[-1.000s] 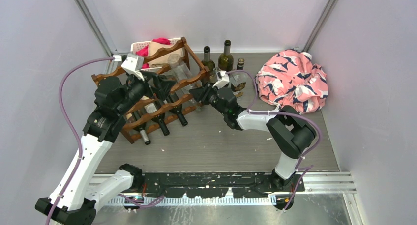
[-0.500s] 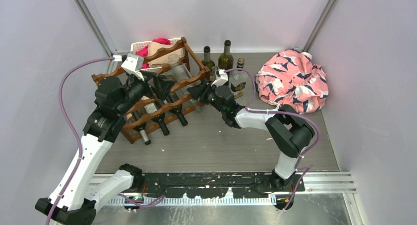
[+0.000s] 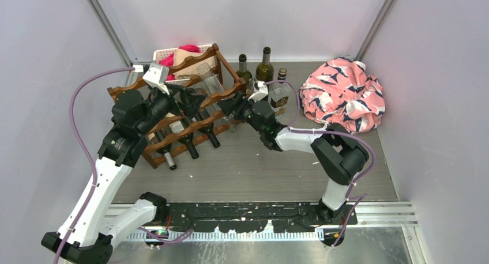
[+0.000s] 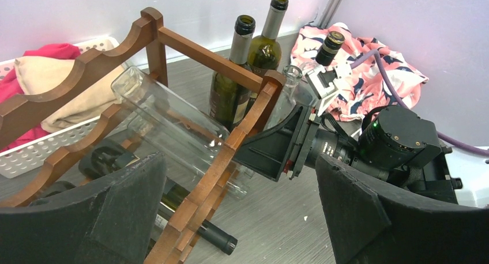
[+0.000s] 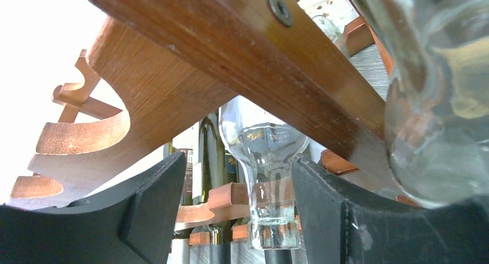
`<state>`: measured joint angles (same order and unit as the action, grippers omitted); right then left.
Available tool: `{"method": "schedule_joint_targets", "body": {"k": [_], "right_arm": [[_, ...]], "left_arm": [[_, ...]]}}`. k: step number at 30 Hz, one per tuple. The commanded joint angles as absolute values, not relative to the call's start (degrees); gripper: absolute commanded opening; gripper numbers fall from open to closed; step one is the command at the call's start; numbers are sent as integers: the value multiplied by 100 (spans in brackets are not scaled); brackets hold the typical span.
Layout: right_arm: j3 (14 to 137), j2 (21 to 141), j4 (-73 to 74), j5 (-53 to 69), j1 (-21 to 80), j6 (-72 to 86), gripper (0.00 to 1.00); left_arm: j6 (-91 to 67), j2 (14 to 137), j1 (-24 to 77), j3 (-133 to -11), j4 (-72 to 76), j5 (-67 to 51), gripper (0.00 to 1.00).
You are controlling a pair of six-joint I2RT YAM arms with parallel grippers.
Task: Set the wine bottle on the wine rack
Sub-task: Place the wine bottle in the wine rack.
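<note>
The dark wooden wine rack [image 3: 226, 71] stands at the back left. A clear wine bottle [image 3: 209, 81] lies slanted on its top tier, with its neck [image 5: 268, 189] poking out past the front rail [image 4: 190, 45]. My right gripper [image 5: 236, 212] is open around that neck. Its right finger sits close against the glass and its left finger stands well apart. In the overhead view the right gripper [image 3: 228, 107] is at the rack's right front. My left gripper [image 4: 242, 218] hangs wide open over the rack's front, holding nothing.
Dark bottles [image 3: 188, 143] lie in the rack's lower tier, necks pointing out. Green bottles [image 3: 264, 65] stand behind the rack. A pink patterned cloth [image 3: 345, 94] lies at back right. A white basket [image 3: 164, 55] with cloths is behind the rack. More clear glass [image 5: 444, 102] looms close at the right.
My right gripper's jaws have spread apart off the clear bottle's neck, and the gripper has edged slightly toward the rack. The left arm has not moved.
</note>
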<state>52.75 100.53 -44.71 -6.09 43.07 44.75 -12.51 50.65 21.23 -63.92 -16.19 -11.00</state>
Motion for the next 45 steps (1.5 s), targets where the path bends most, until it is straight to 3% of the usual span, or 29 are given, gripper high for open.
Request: {"method": "schedule_joint_targets", "body": {"k": [1,34,45], "right_arm": [[5225,9752,-4919,-805,4410,4264,74],[4386,8897,-4534,-1268,4854,3691,80],[4504,9004,-4213,-1483,4850,3680,64]], "left_arm": [[-1134,5001,2075,-6408,-1222,-1074,100],[-1022,4957,2074,-6337,-1204,-983,100],[-1002,4924,2074,-6337,-1202,-958,100]]}}
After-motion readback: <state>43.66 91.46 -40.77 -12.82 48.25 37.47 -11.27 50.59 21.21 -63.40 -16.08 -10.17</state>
